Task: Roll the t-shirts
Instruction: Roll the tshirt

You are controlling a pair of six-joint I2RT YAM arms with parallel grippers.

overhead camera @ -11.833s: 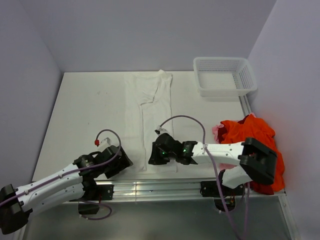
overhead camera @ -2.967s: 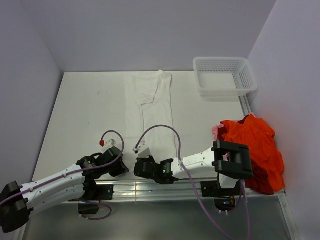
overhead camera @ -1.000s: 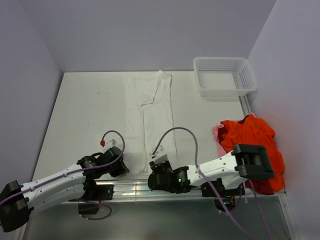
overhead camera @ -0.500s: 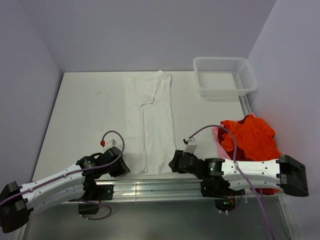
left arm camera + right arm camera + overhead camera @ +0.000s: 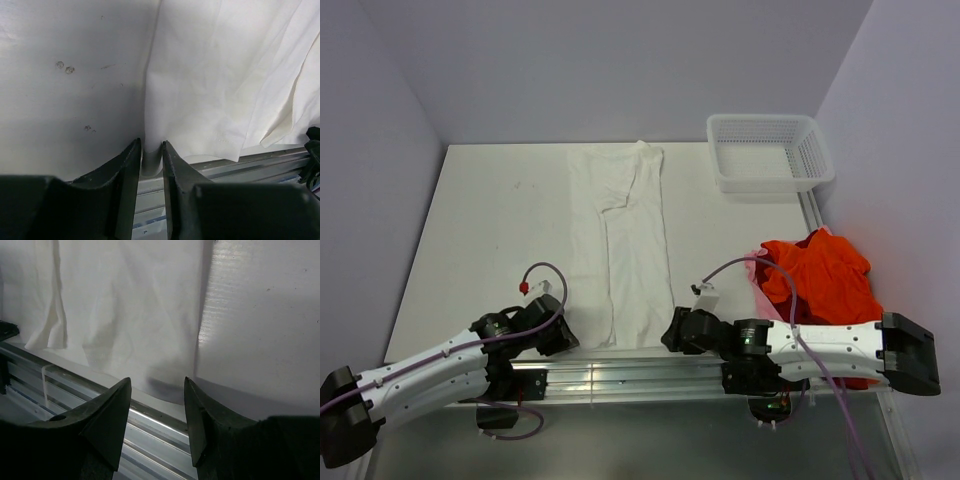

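A white t-shirt (image 5: pixel 630 240) lies folded into a long strip down the middle of the table, hem toward me. My left gripper (image 5: pixel 563 335) sits at the hem's left corner. In the left wrist view (image 5: pixel 151 150) its jaws stand a narrow gap apart, with a loose fold of the white t-shirt (image 5: pixel 215 75) between them. My right gripper (image 5: pixel 672 330) is at the hem's right corner. It is open (image 5: pixel 157 387), and the white t-shirt (image 5: pixel 130 305) ends just ahead of its fingertips with nothing gripped. Orange-red t-shirts (image 5: pixel 830 275) lie heaped at the right.
A white mesh basket (image 5: pixel 760 118) stands at the back right. A bit of pink cloth (image 5: pixel 757 265) shows at the heap's left edge. The metal rail (image 5: pixel 620 370) runs along the near table edge under both grippers. The right arm lies across the heap's front.
The right arm swung from in front of the hem to the right, bringing its gripper to the hem's right corner, jaws wider. The left jaws closed in round the cloth fold; that arm stayed put.
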